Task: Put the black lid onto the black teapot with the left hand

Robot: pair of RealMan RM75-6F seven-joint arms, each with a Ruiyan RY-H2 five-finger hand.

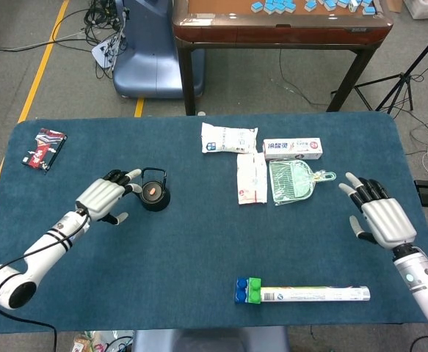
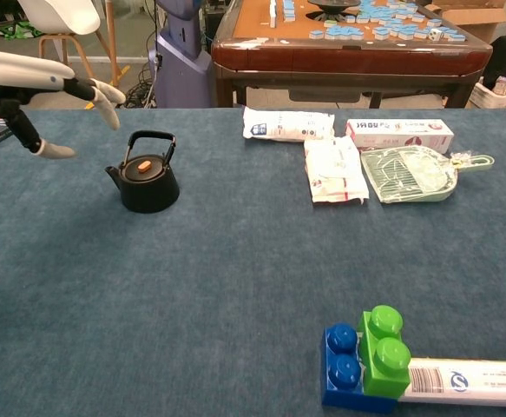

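Note:
The black teapot [image 1: 155, 196] [image 2: 147, 182] stands upright on the blue table, left of centre, its handle up. Its black lid [image 2: 144, 167] with an orange knob sits on top of the pot. My left hand [image 1: 105, 196] [image 2: 40, 91] hovers just left of the teapot, clear of it, fingers spread and holding nothing. My right hand [image 1: 378, 215] floats at the table's right edge, fingers apart and empty; the chest view does not show it.
A white packet [image 1: 229, 138], a toothpaste box [image 1: 293, 149], another white pouch [image 1: 252, 178] and a green dustpan [image 1: 293, 181] lie at the back centre. A long tube with blue and green bricks [image 1: 302, 292] lies near the front edge. A red-black packet [image 1: 44, 147] sits far left.

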